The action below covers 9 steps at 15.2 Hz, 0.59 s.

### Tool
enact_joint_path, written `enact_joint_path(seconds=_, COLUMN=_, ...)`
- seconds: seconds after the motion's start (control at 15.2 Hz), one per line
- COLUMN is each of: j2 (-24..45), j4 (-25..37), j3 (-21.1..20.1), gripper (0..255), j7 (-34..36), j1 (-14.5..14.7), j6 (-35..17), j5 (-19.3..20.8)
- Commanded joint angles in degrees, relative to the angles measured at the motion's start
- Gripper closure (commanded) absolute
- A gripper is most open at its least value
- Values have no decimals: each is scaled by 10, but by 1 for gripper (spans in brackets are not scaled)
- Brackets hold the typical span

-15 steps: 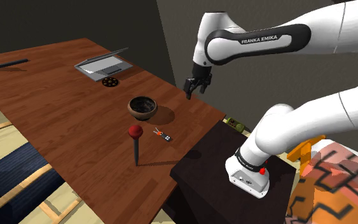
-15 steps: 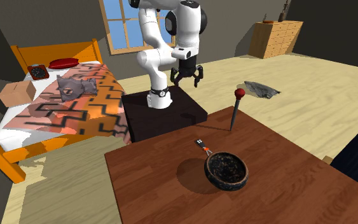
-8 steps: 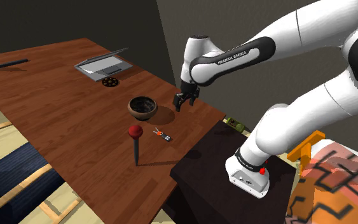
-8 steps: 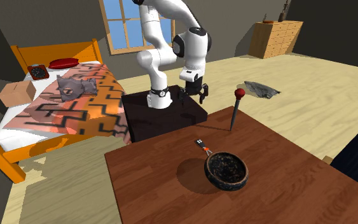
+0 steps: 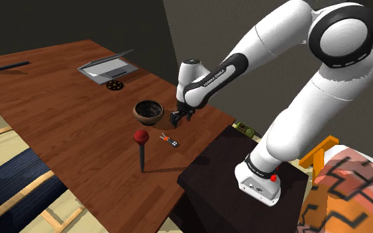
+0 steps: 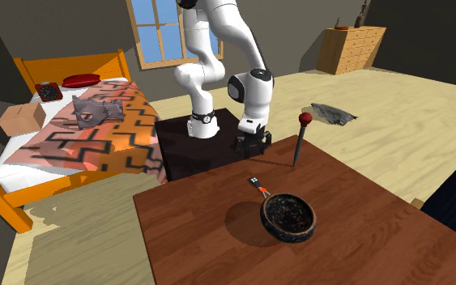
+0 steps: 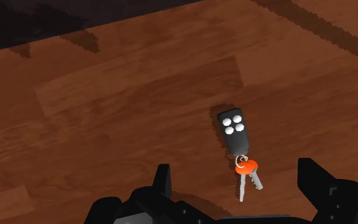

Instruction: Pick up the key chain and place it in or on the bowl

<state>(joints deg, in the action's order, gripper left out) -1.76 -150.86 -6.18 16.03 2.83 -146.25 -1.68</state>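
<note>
The key chain [image 7: 235,130] is a black fob with white buttons, an orange-headed key and a silver key. It lies flat on the wooden table [image 5: 59,112], between the dark bowl [image 5: 148,110] and the table's near edge. My gripper [image 5: 175,119] hangs open just above the table, beside the bowl and a little above the key chain [image 5: 169,139]. In the wrist view the key chain lies below the gap between my spread fingers [image 7: 163,181], untouched. From the second exterior view, my gripper [image 6: 251,146] is over the table edge, short of the key chain [image 6: 256,185] and the bowl [image 6: 287,216].
A dark stick with a red knob [image 5: 140,151] stands upright close to the key chain. A grey laptop [image 5: 108,66] and a small round dark object [image 5: 114,85] lie further along the table. The black stand [image 6: 206,142] meets the table edge; a bed [image 6: 80,129] lies beyond.
The arm has swung down and toward the shoulder view's left. The gripper dropped from high over the table edge to just above the wood near the key chain, still open.
</note>
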Motion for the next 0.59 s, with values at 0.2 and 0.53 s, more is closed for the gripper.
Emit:
enact_joint_path(seconds=0.2, j2=136, j4=44, j3=0, gripper=0, j7=36, j1=11, j6=-94, j5=34)
enact_joint_path(seconds=0.53, j2=246, j4=94, j3=16, gripper=0, j7=63, j1=33, j6=-154, j5=61)
